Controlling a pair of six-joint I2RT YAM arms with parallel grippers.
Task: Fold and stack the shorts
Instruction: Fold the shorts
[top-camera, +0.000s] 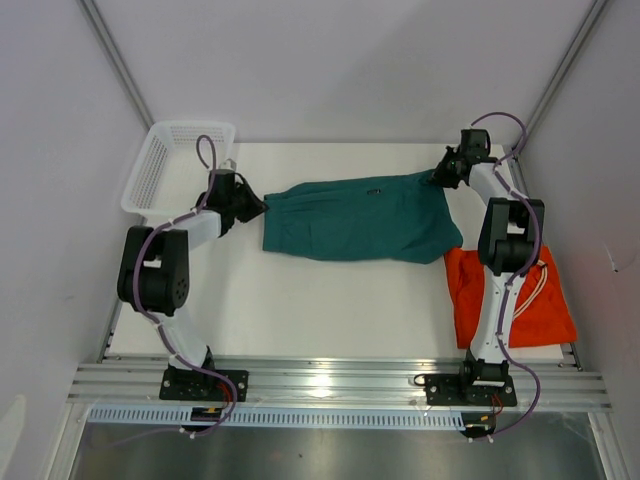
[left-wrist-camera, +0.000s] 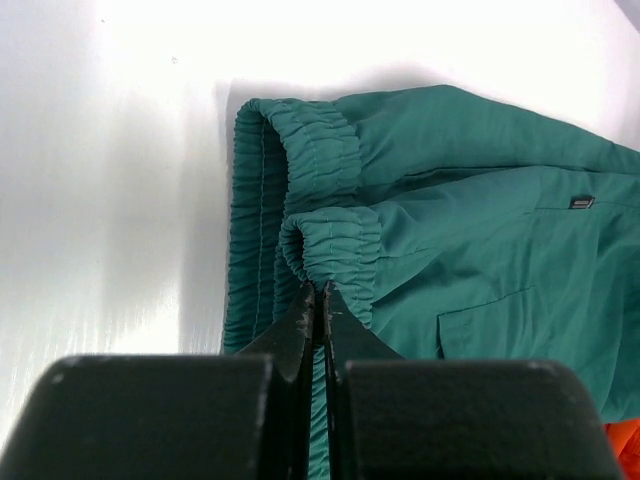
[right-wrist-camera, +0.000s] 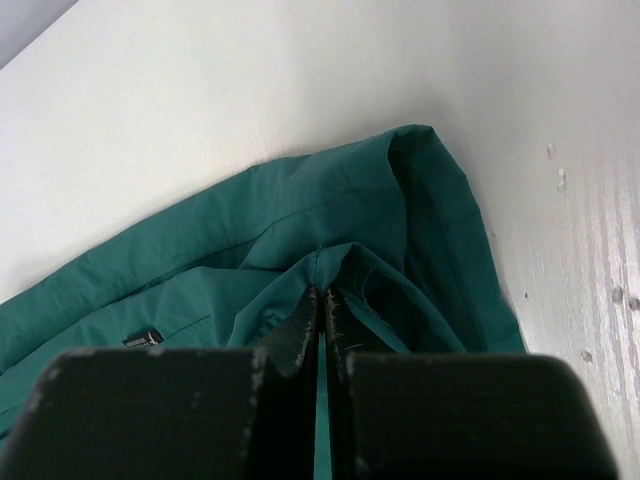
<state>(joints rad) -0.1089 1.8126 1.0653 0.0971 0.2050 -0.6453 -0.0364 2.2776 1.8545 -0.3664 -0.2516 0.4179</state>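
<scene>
The teal green shorts (top-camera: 355, 220) lie spread across the middle of the table, folded lengthwise. My left gripper (top-camera: 262, 206) is shut on their elastic waistband (left-wrist-camera: 330, 250) at the left end. Fabric shows between its jaws (left-wrist-camera: 322, 295). At the far right end, my right gripper (top-camera: 437, 178) is shut on the leg hem of the teal shorts (right-wrist-camera: 360, 260), pinching a fold of cloth (right-wrist-camera: 326, 298). The orange-red shorts (top-camera: 520, 300) with a white drawstring lie folded at the right front, partly behind the right arm.
A white mesh basket (top-camera: 175, 165) stands tilted at the back left corner, just beyond the left arm. The table's metal front rail (top-camera: 330, 380) runs along the near edge. Grey walls close in on both sides.
</scene>
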